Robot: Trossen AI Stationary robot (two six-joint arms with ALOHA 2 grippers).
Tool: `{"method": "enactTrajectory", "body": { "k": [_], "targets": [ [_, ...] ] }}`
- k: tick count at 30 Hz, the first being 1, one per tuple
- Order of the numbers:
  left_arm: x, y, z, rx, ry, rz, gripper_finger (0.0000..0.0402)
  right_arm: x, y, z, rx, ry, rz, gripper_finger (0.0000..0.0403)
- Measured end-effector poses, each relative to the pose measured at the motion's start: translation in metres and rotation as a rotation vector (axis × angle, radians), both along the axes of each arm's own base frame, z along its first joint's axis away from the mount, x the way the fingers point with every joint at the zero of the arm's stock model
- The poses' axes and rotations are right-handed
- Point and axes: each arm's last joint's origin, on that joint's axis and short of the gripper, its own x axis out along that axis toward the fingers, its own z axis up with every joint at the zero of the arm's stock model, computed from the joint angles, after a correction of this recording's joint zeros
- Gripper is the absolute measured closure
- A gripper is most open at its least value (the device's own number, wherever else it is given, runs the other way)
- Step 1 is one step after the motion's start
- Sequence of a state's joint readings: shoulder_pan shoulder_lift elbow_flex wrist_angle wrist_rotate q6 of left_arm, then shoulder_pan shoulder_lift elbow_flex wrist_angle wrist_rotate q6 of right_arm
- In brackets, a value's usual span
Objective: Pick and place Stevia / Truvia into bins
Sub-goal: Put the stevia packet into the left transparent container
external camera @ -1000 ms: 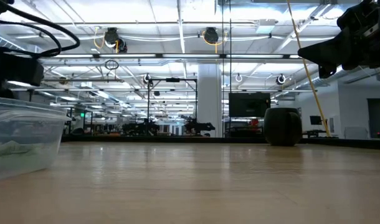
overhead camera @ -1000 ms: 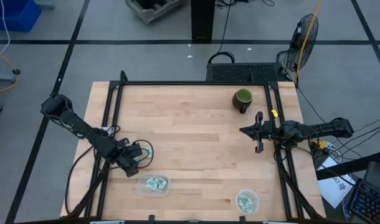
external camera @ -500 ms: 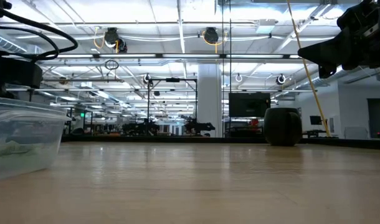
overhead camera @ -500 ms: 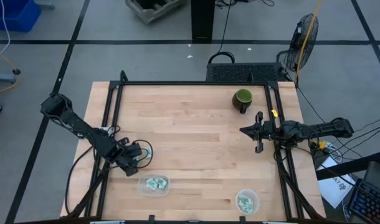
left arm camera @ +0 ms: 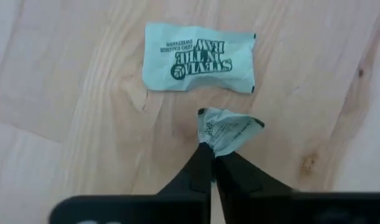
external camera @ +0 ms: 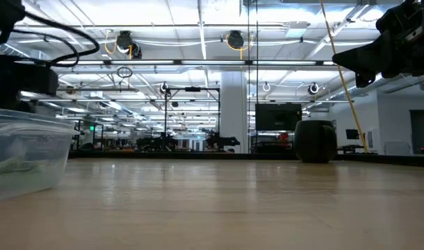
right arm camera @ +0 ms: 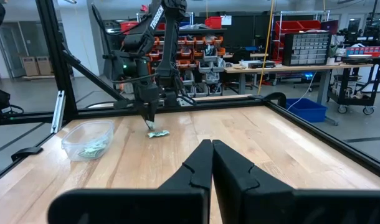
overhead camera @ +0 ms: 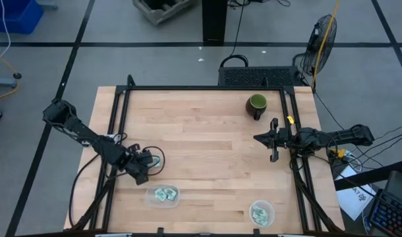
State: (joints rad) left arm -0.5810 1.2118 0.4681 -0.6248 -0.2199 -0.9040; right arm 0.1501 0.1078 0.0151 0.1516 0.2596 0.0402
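Two pale green Stevia sachets are at the table's near left. One sachet [left arm camera: 199, 57] lies flat on the wood. The other sachet [left arm camera: 227, 129] is crumpled, and my left gripper [left arm camera: 211, 148] [overhead camera: 143, 171] is shut on it. Near it stands the rounded-rectangular bin [overhead camera: 163, 195] with sachets inside. The round bin [overhead camera: 261, 212], at the near right, also has sachets inside. My right gripper [overhead camera: 256, 137] [right arm camera: 211, 144] waits shut above the table's right side, touching nothing. My left gripper pinches one end of the crumpled sachet [left arm camera: 210, 138] between its two fingertips. The fingers come from above, pointing down. The sachet's free end [left arm camera: 243, 124] fans out beyond the tips. Whether it still touches the wood I cannot tell.
A dark green mug [overhead camera: 256, 104] stands at the far right of the table. A black frame rail [overhead camera: 188, 88] runs round the tabletop. The middle of the wooden top [overhead camera: 201, 145] is bare.
My left gripper has shifted a little toward the table's right edge, staying low over the sachets.
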Motion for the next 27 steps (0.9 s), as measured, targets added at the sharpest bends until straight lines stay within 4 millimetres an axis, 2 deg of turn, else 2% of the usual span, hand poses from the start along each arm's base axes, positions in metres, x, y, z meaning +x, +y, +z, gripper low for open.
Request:
{"method": "enactTrajectory", "body": {
  "k": [3,10,15,18,23,27],
  "targets": [
    [0.008,-0.003,0.009,-0.015,-0.031,-0.012,0.039,0.0,0.0,0.0,0.0,0.0,0.0,0.0399],
    [0.032,-0.014,0.045,-0.051,-0.158,-0.067,0.035,0.0,0.0,0.0,0.0,0.0,0.0,0.0398],
    [0.048,-0.03,0.07,-0.129,-0.327,-0.182,0.0355,0.0,0.0,0.0,0.0,0.0,0.0,0.0398],
    [0.051,-0.038,0.075,-0.168,-0.394,-0.27,0.0369,0.0,0.0,0.0,0.0,0.0,0.0,0.0399],
    [0.053,-0.039,0.078,-0.2,-0.428,-0.279,0.0396,0.0,0.0,0.0,0.0,0.0,0.0,0.0399],
    [0.05,-0.03,0.073,-0.152,-0.349,-0.26,0.0381,0.0,0.0,0.0,0.0,0.0,0.0,0.0398]
  ]
}}
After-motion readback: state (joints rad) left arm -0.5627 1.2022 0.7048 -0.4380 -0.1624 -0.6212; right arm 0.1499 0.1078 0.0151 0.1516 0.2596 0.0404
